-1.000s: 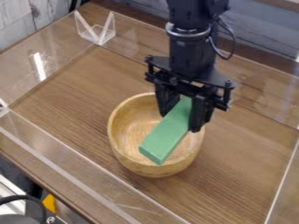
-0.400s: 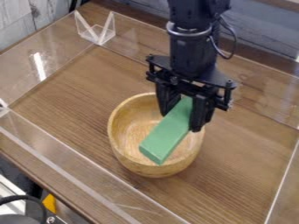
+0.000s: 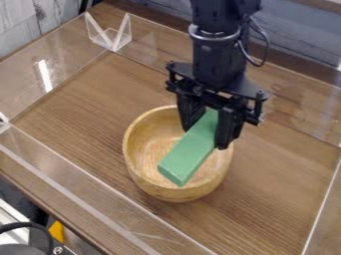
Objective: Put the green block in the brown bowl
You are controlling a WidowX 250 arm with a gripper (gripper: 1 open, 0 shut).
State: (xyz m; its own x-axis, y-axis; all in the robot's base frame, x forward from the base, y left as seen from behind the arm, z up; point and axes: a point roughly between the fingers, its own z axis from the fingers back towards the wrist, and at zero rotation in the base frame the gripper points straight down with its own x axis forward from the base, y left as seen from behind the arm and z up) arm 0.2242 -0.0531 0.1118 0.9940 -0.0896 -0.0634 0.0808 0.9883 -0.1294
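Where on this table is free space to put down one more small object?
Bare wood lies left of the brown bowl, up to the clear stand, and right of it toward the clear wall. The bowl is crowded: the green block leans inside, held by the gripper.

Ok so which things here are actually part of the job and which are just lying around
Part of the job:
- green block, tilted, its lower end down in the bowl, its upper end in the claw
- brown bowl on the wooden table
- claw, shut on the block

Just lying about:
- clear plastic stand at the back left
- clear panels around the table
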